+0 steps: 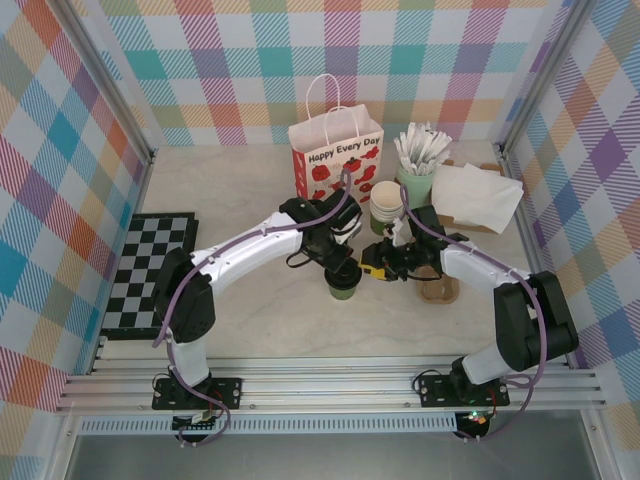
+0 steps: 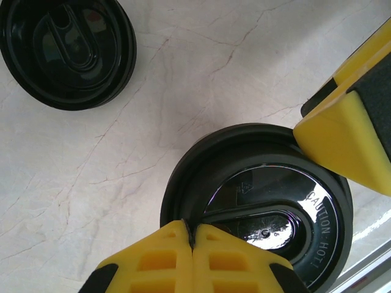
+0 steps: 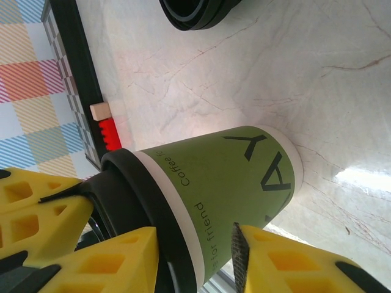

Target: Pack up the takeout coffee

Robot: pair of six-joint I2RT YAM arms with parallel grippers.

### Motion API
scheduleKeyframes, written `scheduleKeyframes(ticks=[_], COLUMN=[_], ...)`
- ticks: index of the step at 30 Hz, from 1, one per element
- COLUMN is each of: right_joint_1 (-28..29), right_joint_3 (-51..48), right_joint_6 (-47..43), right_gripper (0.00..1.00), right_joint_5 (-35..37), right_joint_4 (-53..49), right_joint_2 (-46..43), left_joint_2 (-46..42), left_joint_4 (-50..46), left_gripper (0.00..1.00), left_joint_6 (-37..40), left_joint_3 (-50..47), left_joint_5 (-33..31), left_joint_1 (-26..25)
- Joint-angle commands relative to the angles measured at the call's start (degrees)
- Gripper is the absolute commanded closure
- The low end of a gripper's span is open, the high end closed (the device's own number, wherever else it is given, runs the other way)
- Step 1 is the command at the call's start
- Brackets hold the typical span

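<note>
Shut tight, the left pincer (image 2: 190, 237) bears on the lid (image 2: 263, 183) of the green cup (image 3: 244, 177), seemingly to seat it, while the right pincer (image 3: 198, 268) straddles the cup to steady it, its grip unclear.

The left arm (image 1: 245, 250) and right arm (image 1: 480, 268) bend inward, wrists nearly meeting. The left gripper (image 2: 190, 235) points down, jaws pressed together. The right gripper (image 3: 195, 259) reaches in sideways, jaws apart.

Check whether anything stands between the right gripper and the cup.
Nothing visible does. The right gripper is at the cup, one finger beside its wall. The left gripper, shut, sits on the lid.
</note>
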Motion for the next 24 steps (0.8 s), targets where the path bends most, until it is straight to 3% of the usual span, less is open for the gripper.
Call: scheduleKeyframes(ticks=[1,6,11,14,21,24], right_joint_1=[0.9,0.9,2.7,7.1,15.2,16.0], right_joint_3=[-0.7,0.2,-8.6,-10.9,-17.6,-18.8], right_joint_6=[-0.1,4.8,14.3,15.0,21.4,20.3], right_gripper=[0.56,0.38,0.25,0.22,0.21,0.23], right_joint_5=[2.4,7.7,9.7,12.9,27.7,26.4], right_joint_4=[-1.3,4.5,20.0,23.8,32.9,35.7], right_joint_2=[0.0,-7.5,-11.8,-12.2,-15.6,-14.2], left_joint_2=[0.2,-0.7,-0.1,0.8,2.6,3.4], left_joint_4=[-1.1,-8.3,-8.3,-8.2,-15.7,-16.0], left_gripper=[1.00,1.00,1.00,1.00,1.00,1.00], left_joint_6=[-5.9,-24.8,-39.9,-45.6,-60.8,-64.3], left_joint_3=[-1.4,4.2,4.4,4.3,7.4,6.8], left_joint_5=[-2.7,-14.6,-11.6,-10.4,-16.1,-15.1], left_joint_1=[-0.1,0.0,-0.1,-0.2,-0.3,-0.2])
